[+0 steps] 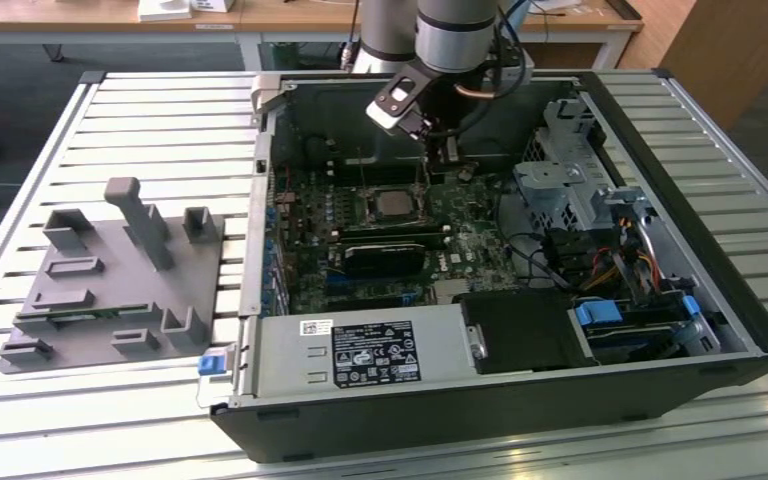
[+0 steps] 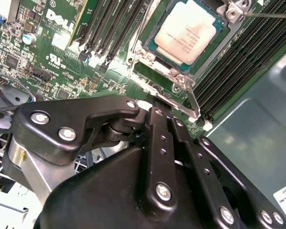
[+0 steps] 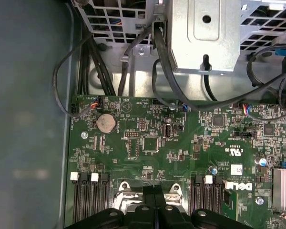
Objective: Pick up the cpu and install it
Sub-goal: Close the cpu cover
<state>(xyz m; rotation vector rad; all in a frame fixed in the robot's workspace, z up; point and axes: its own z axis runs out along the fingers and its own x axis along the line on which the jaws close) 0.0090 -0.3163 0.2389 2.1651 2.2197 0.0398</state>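
Note:
The cpu [image 1: 391, 203] [image 2: 185, 32], a flat square chip with a silver-grey top, lies flat in its black socket frame [image 2: 148, 57] on the green motherboard [image 1: 471, 240] inside the open computer case. My gripper [image 1: 440, 152] [image 2: 158, 104] [image 3: 155, 192] hangs at the socket's edge on the side toward the drive cage. Its black fingers stand pressed together with nothing between them. In the second wrist view the fingertips are close to the socket's edge and its thin metal lever [image 2: 193, 102]; I cannot tell whether they touch.
Black memory slots [image 2: 109, 28] flank the socket. A metal drive cage [image 1: 564, 190] with cables [image 3: 162, 57] stands on the exterior view's right, and a power supply [image 1: 357, 355] is at the case's near side. A grey parts fixture [image 1: 104, 280] sits outside the case on the left.

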